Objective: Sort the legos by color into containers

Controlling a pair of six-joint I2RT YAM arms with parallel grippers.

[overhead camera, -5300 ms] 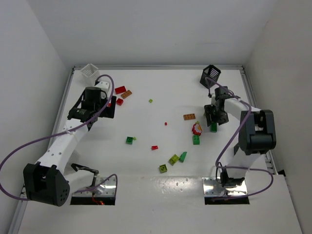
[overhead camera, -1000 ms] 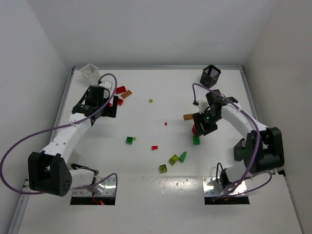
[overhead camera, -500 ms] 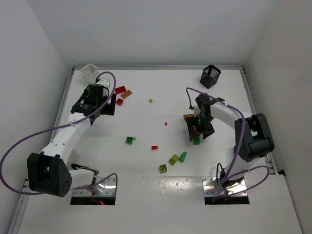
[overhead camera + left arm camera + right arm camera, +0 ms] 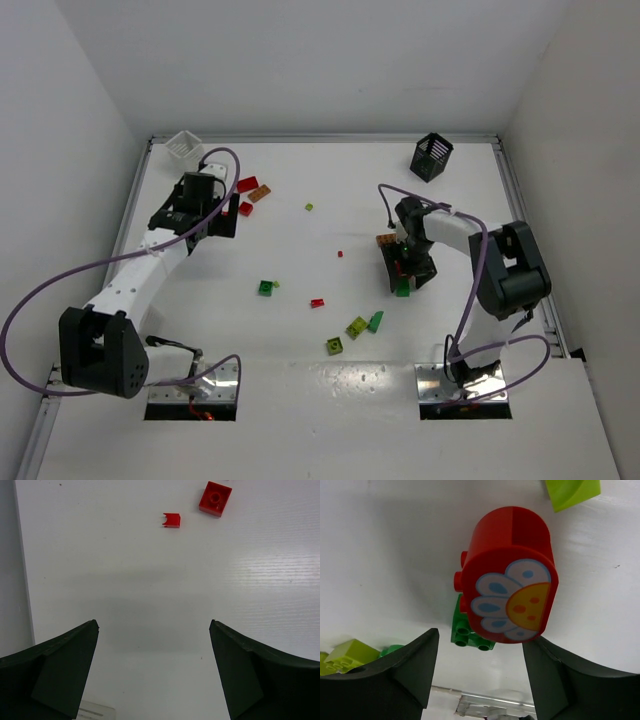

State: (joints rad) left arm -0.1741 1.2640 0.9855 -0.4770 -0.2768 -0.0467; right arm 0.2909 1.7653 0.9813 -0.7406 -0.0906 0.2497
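Note:
My right gripper is open and low over a red round brick with a flower face. Its jaws stand either side of the brick's near end. A green brick lies just in front of it, also seen in the top view. My left gripper is open and empty over bare table. A red brick and a small red piece lie ahead of it. A white basket stands at the far left corner and a black basket at the far right. Other baskets are out of view.
Red and orange-brown plates lie by the left gripper. An orange-brown plate lies beside the right gripper. Loose bricks lie mid-table: green, red, yellow-green, yellow-green. A raised rail edges the table's right side.
My right gripper has moved a short way left and nearer me, over the red flower brick. My left arm has barely moved.

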